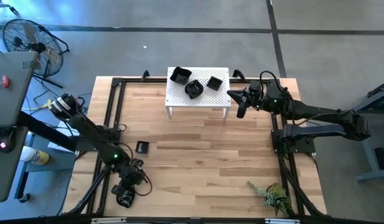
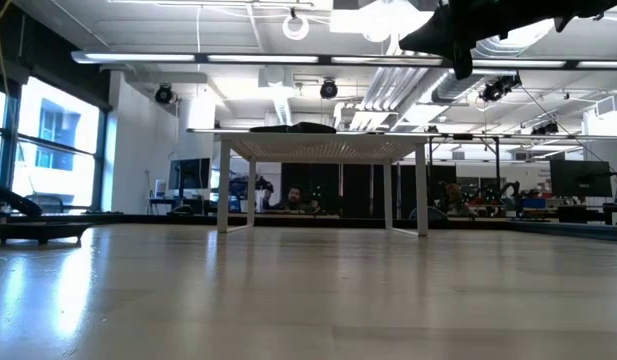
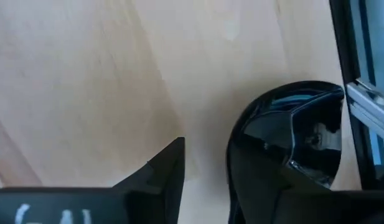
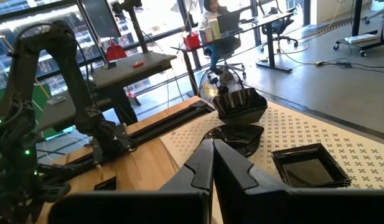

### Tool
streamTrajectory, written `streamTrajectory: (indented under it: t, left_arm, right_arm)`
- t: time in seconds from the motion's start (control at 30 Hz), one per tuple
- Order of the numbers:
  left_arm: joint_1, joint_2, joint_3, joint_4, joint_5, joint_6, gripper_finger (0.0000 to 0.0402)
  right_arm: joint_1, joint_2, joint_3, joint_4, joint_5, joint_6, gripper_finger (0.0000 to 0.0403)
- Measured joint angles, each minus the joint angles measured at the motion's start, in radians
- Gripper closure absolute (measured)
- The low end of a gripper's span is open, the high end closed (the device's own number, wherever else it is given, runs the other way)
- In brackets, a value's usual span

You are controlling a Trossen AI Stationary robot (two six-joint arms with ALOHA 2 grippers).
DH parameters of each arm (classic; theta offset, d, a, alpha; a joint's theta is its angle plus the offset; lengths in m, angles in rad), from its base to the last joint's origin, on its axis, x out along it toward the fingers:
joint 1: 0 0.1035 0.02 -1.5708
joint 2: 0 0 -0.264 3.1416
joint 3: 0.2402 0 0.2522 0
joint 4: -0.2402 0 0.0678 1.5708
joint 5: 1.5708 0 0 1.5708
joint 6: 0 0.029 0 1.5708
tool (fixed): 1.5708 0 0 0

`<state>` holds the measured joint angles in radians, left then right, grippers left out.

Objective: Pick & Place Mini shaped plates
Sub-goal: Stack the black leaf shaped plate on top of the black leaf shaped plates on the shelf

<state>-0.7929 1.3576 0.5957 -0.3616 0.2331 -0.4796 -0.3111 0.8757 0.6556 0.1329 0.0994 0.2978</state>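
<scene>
Left gripper (image 1: 125, 194) sits low at the table's (image 1: 204, 155) near-left corner, fingers apart, a glossy plate (image 3: 291, 149) beside one finger. Another plate (image 1: 142, 147) lies nearby. Three plates (image 1: 193, 87) remain on the white stand (image 1: 179, 99). Right gripper (image 1: 240, 102) hovers beside the stand, fingers together.

Grey concrete floor (image 1: 198, 15) is surrounding the wooden table (image 1: 198, 168). A floor fan (image 1: 23, 37) is standing far left. Ceiling lights (image 2: 288, 58) are glowing above; windows (image 2: 48, 140) are brightening the left wall.
</scene>
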Motion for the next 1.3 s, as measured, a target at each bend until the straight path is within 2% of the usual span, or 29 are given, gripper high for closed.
streamTrajectory:
  t: [0.47, 0.63, 0.77, 0.87, 1.0, 1.13, 1.3]
  left_arm:
    - [0.001, 0.03, 0.0, 0.01, 0.106, 0.001, 0.0394]
    - [0.0, -0.005, 0.0, 0.001, 0.138, -0.066, 0.0398]
    - [0.001, -0.102, 0.0, -0.012, 0.116, -0.172, 0.04]
    - [0.025, -0.212, 0.0, -0.044, 0.074, -0.289, 0.04]
    - [0.098, -0.385, 0.0, -0.065, -0.033, -0.444, 0.04]
    - [0.208, -0.534, -0.001, -0.05, -0.182, -0.611, 0.0401]
    - [0.388, -0.633, 0.0, -0.044, -0.412, -0.874, 0.0401]
  right_arm:
    - [0.0, 0.0, 0.0, -0.001, 0.002, 0.005, 0.0402]
    - [0.0, 0.0, 0.0, -0.002, 0.003, -0.001, 0.0402]
    - [0.0, 0.0, 0.0, -0.003, 0.003, -0.001, 0.0402]
    - [0.0, 0.0, 0.0, -0.003, 0.003, -0.002, 0.0402]
    - [0.0, 0.0, 0.0, -0.002, 0.003, -0.01, 0.0402]
    - [-0.003, 0.0, 0.0, -0.002, 0.003, -0.014, 0.0402]
    - [-0.003, 0.0, 0.0, -0.002, 0.003, -0.014, 0.0402]
